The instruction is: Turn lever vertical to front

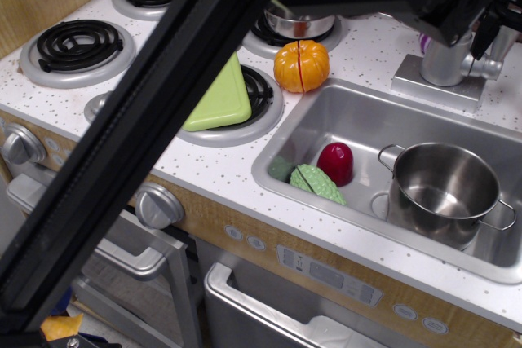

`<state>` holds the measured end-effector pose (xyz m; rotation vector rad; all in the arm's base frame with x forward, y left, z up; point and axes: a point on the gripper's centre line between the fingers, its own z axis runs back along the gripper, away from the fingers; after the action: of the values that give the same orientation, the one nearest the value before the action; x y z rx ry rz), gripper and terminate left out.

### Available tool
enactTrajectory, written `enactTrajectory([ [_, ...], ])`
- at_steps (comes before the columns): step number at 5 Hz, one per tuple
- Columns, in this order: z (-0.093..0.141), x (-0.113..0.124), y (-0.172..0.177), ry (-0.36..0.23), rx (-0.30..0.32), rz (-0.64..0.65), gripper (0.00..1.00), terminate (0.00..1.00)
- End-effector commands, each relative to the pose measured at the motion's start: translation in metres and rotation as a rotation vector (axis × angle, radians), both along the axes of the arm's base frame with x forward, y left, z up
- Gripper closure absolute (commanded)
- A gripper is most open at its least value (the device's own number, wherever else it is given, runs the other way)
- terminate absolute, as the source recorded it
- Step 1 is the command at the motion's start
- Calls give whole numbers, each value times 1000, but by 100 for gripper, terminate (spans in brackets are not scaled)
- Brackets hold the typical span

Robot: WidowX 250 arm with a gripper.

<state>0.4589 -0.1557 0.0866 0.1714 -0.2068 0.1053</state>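
From my feed, the sink (359,132) is my landmark. The lever (487,67) pokes sideways from the faucet post (444,61) on its grey base (432,87), just behind the sink's back rim. My gripper (481,22) hangs right over that post, but I cannot tell whether its fingers are apart or together. In the sink sit a steel pot (444,193), a red piece (335,162) and a green piece (318,182); an orange toy (302,65) rests just beyond its back-left corner
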Motion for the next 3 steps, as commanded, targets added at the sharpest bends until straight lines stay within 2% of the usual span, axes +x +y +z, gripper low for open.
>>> enactTrajectory([
  [1, 0, 0, 0, 0, 0, 0, 0, 0],
  [3, 22, 14, 0, -105, 62, -26, 0, 0],
])
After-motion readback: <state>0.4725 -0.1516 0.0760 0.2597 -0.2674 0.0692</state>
